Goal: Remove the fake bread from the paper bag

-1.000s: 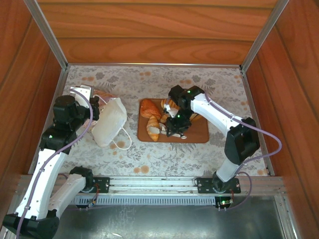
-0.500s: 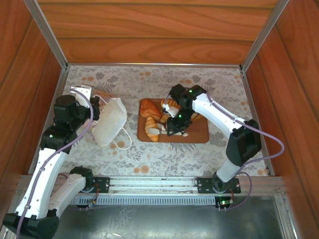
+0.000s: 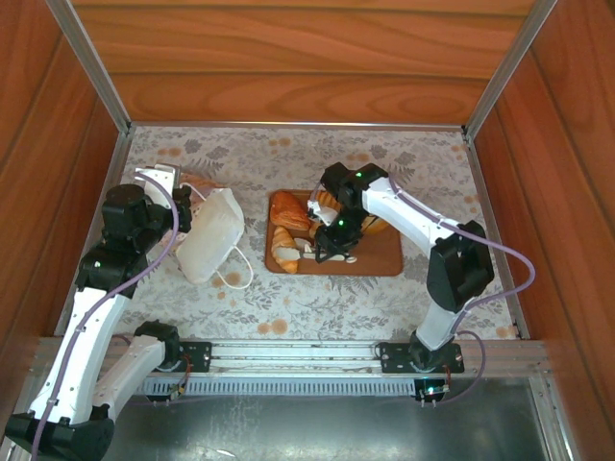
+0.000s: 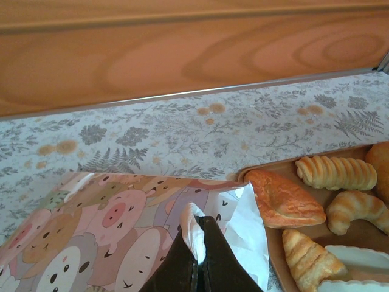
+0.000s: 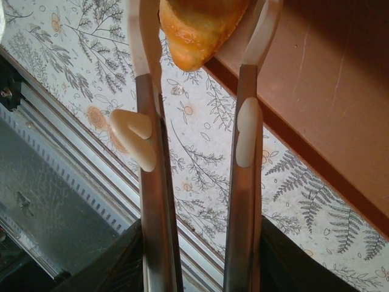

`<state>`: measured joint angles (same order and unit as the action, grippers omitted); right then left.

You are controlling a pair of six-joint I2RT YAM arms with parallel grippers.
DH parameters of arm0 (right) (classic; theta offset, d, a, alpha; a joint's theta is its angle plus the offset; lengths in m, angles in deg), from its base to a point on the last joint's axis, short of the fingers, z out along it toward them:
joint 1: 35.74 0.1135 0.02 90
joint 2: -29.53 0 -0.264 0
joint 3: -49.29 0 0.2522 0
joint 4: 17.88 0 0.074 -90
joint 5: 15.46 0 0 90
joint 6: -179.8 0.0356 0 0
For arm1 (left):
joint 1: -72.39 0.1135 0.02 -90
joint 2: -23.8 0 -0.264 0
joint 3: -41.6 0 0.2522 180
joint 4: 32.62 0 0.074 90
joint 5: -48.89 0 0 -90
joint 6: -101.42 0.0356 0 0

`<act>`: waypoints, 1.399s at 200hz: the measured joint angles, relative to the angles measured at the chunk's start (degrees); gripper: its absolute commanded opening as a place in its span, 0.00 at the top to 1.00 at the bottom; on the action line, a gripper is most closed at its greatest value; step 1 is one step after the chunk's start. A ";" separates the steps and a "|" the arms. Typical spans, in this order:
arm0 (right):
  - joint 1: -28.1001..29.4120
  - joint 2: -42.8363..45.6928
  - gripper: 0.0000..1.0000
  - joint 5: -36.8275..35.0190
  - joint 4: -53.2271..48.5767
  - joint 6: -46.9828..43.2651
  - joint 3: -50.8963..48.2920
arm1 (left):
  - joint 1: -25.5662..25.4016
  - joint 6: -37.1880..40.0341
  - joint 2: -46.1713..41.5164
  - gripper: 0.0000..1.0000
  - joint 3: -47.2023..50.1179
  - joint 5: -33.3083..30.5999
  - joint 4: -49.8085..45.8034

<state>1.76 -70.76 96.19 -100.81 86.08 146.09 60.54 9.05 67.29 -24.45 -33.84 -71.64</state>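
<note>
On the flowery tablecloth (image 3: pixel 288 154), the right gripper (image 3: pixel 303 250), clamped on a croissant (image 3: pixel 284 252), is over the tray (image 3: pixel 380 261). It is out of the paper bag (image 3: pixel 211 235), whose rim the left gripper (image 4: pixel 198 243) pinches.

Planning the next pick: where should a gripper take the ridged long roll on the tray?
Best bet: pinch the ridged roll across its narrow middle, coming straight down: it lies flat on the tray, and its ends sit close to the flat pastry and the bun.
</note>
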 measured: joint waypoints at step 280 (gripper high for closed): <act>11.61 11.45 0.59 16.98 28.24 30.23 -3.96 | 0.00 2.80 1.60 1.00 -0.02 5.77 -0.37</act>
<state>13.37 -59.31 113.17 -72.57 116.30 142.14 60.54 11.85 68.88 -24.47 -28.07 -72.01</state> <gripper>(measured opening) 0.415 0.050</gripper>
